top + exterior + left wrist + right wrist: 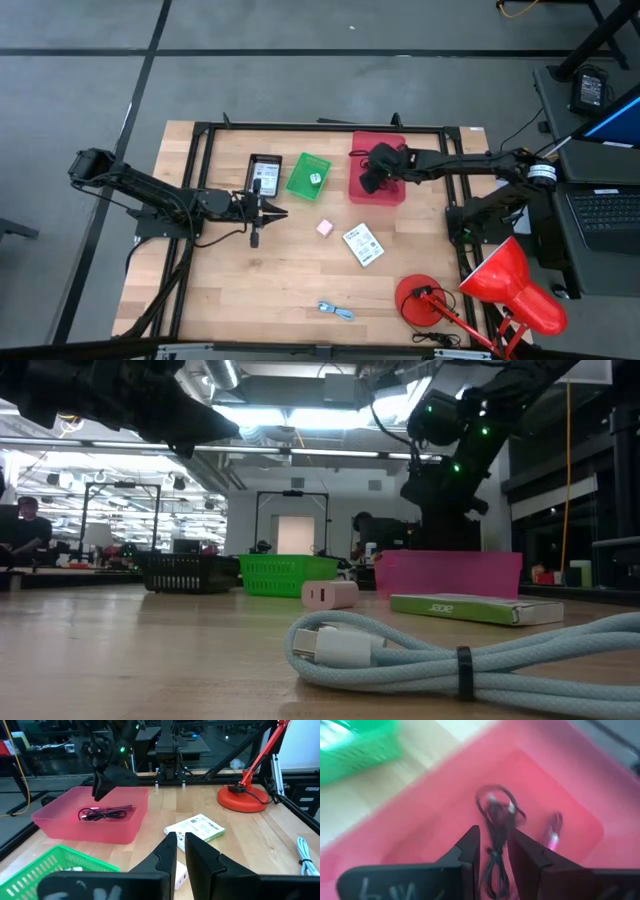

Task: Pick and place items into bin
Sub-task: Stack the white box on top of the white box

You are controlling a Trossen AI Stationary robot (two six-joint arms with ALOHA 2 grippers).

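My right gripper (372, 180) hangs open over the pink bin (392, 192), fingers slanting down, one on each side of the black cord (495, 815) as seen from its wrist. That cord (105, 812) lies on the bin floor beside a red cord (552, 832). My left gripper (272, 212) is shut on nothing, held above the table left of the pink cube (324, 228). On the wood lie a white printed packet (362, 245) and a blue-white cord (335, 310). A pale die (314, 179) sits in the green bin (307, 173).
A black bin (264, 173) holding a printed packet stands left of the green bin. The red desk lamp (500, 285) fills the near right corner. A dark frame (200, 135) runs round the tabletop. Bare wood lies near the front edge, left of the blue-white cord.
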